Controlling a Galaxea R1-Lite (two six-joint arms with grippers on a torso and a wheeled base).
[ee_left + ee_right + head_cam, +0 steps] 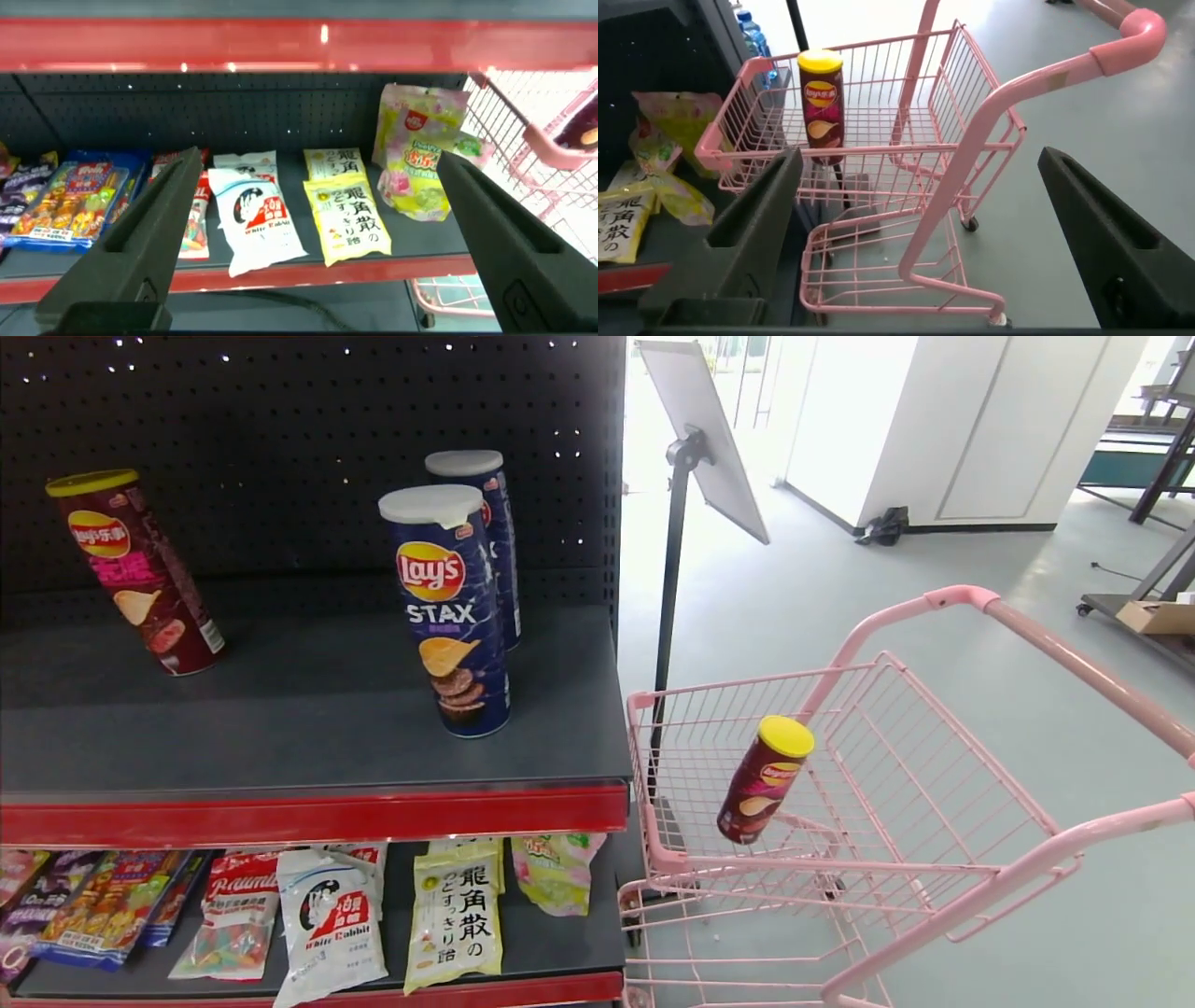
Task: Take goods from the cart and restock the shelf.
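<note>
Chip can [766, 779] upright in cart [962, 595], yellow lid up; left hand [318, 159], right hand [915, 159] gaping, empty.

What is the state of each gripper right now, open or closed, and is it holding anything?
Left gripper: open, holding nothing.
Right gripper: open, holding nothing.

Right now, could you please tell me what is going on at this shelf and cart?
The robot is restocking. The right gripper, open and empty, faces the pink cart, where one maroon can stands. The left gripper, also open, faces snack bags on the lower shelf. The upper shelf already holds two blue cans and a matching can.
</note>
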